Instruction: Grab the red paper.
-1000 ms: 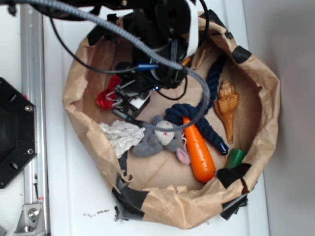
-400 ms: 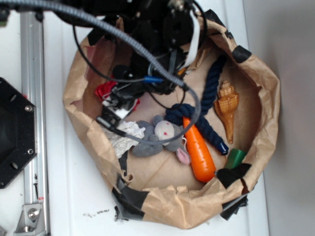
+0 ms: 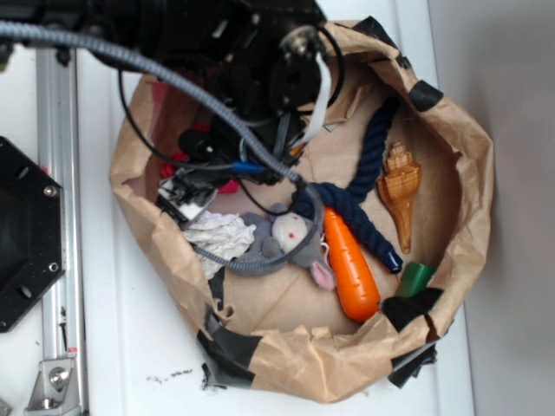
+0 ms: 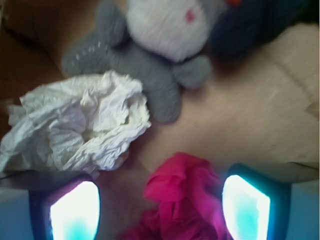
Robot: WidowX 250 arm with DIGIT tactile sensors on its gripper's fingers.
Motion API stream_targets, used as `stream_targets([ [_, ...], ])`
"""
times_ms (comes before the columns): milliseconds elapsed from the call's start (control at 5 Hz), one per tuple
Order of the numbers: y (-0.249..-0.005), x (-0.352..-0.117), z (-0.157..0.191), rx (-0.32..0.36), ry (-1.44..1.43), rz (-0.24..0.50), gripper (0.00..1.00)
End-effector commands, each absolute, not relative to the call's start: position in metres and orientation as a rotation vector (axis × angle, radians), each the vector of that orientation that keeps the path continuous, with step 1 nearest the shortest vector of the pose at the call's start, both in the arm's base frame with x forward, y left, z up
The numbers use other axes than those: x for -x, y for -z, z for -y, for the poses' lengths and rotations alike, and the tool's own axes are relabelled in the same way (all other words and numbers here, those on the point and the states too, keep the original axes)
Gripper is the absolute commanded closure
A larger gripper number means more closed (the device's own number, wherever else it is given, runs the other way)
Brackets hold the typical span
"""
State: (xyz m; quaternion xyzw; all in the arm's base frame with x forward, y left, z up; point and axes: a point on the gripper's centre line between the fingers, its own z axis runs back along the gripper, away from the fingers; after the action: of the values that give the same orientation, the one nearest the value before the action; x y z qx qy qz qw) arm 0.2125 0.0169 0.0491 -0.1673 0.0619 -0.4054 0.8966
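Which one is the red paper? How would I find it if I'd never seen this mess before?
Look inside the big brown paper bag, on its left side under the black robot arm. There, between the two pads of the tool, sits the red paper. It is bright red and ruffled, unlike the bigger white paper wad and grey stuffed bunny beside it.

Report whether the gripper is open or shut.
Open. In the wrist view the gripper has both fingers spread apart, with the red paper between them, not clamped.

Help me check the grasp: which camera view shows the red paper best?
The wrist view. There the red paper fills the lower middle, lying between the open gripper's two fingers, beside the white paper wad. In the exterior view only small red slivers peek out from under the arm and cables.
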Motion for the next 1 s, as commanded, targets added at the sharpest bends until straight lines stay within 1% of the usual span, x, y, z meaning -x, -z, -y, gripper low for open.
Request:
stream_targets([
  [0, -0.010, -0.205, -0.007, 0.219, 0.904, -0.044, 0.00],
  [200, -0.004, -0.209, -0.004, 0.209, 0.893, -0.034, 0.47],
  [400, -0.008, -0.215, -0.003, 0.219, 0.869, -0.041, 1.00],
  [600, -0.019, -0.227, -0.010, 0.201, 0.817, -0.014, 1.00],
  [800, -0.054, -0.255, -0.015, 0.157, 0.740, 0.054, 1.00],
])
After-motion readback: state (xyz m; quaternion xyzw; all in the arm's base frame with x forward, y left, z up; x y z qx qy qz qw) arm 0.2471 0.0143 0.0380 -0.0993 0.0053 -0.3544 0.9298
